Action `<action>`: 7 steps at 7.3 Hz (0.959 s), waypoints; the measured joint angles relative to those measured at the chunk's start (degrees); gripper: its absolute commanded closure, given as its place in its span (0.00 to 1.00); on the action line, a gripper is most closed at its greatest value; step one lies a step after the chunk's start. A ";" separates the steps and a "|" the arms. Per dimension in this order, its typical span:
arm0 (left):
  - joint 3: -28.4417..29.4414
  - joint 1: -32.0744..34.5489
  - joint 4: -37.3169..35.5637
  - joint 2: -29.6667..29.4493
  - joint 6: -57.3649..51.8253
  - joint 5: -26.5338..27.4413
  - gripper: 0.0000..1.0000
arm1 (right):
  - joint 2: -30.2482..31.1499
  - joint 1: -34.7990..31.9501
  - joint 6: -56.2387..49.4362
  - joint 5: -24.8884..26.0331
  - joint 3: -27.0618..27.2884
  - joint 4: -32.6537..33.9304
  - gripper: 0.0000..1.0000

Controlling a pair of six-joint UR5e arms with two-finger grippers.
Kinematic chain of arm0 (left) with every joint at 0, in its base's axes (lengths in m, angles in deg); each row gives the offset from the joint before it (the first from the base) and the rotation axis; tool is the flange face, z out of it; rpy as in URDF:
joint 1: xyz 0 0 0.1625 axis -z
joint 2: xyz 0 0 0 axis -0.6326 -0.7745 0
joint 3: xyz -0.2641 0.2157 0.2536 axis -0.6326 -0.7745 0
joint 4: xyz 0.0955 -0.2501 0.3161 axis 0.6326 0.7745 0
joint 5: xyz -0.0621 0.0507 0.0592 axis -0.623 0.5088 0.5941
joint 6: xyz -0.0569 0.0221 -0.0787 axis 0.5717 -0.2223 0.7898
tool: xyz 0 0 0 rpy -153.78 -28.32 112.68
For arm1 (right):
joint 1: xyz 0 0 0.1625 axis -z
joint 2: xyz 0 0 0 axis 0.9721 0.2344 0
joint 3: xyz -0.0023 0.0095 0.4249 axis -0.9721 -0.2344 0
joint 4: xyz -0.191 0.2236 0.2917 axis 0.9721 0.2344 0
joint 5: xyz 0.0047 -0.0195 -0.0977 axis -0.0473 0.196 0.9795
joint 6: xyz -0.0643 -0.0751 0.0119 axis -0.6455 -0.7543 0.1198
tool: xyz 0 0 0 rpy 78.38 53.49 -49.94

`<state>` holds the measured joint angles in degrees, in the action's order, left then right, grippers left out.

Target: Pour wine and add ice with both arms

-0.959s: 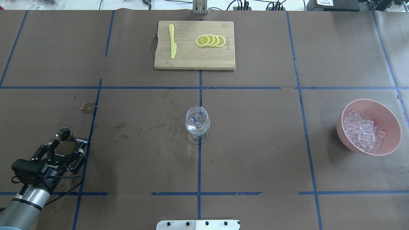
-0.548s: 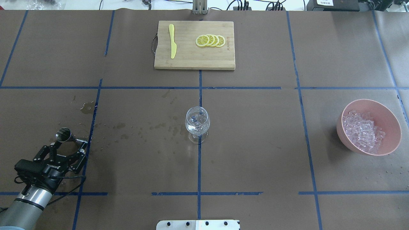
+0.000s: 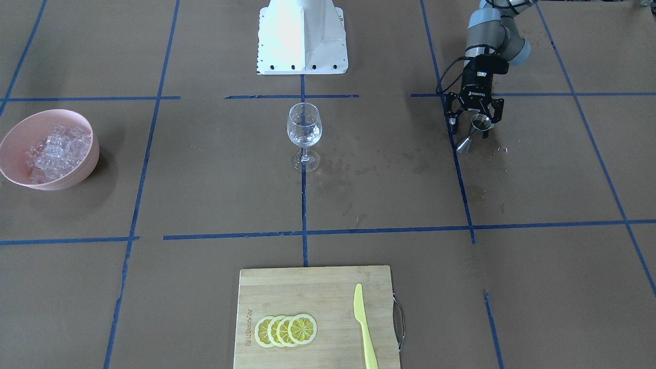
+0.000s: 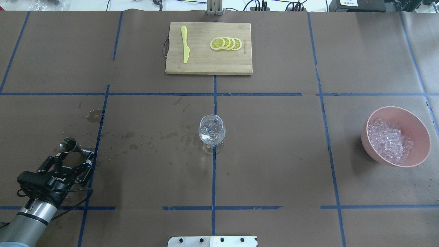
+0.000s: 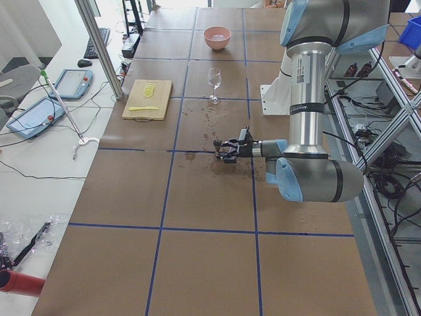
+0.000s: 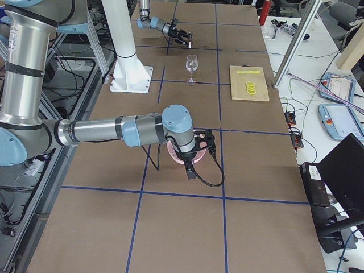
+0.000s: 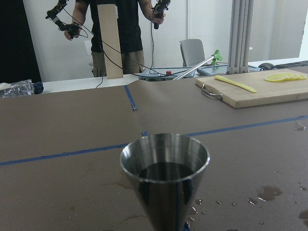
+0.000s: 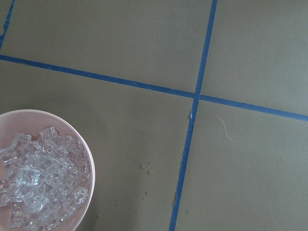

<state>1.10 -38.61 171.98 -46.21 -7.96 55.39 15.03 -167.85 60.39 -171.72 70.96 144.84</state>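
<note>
A steel jigger (image 4: 68, 144) stands on the brown table at the near left, and its inside looks dark in the left wrist view (image 7: 164, 163). My left gripper (image 4: 73, 159) is open just behind the jigger, with its fingers apart on either side and not touching it (image 3: 474, 122). The clear wine glass (image 4: 212, 132) stands upright at the table's middle (image 3: 304, 128). The ice (image 4: 389, 140) is heaped in a pink bowl (image 4: 424, 137) at the right (image 8: 38, 178). My right gripper (image 6: 193, 152) shows only in the exterior right view, over the bowl; it is open.
A wooden cutting board (image 4: 208, 65) at the far middle holds lemon slices (image 4: 225, 44) and a yellow knife (image 4: 185, 44). Wet spots (image 4: 151, 139) lie between the jigger and the glass. The white robot base (image 3: 302, 38) is at the near edge. A person (image 7: 120, 29) stands beyond the table.
My left gripper, open throughout, has stayed by the jigger. The jigger, glass and bowl have not moved.
</note>
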 measured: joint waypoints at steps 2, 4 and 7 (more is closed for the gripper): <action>0.04 0.83 0.42 -0.01 -0.04 -0.75 0.17 | 0.00 0.00 -0.05 0.00 0.00 -0.06 0.00; 0.05 2.21 0.48 0.05 -0.10 -1.87 0.18 | 0.00 0.00 -0.14 0.00 0.00 -0.07 0.00; 0.16 3.06 0.47 -0.09 -0.39 -2.54 0.32 | 0.00 0.00 -0.10 0.00 -0.01 -0.07 0.00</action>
<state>1.27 -35.55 172.45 -46.30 -8.35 52.86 15.03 -167.85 60.29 -171.72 70.95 144.77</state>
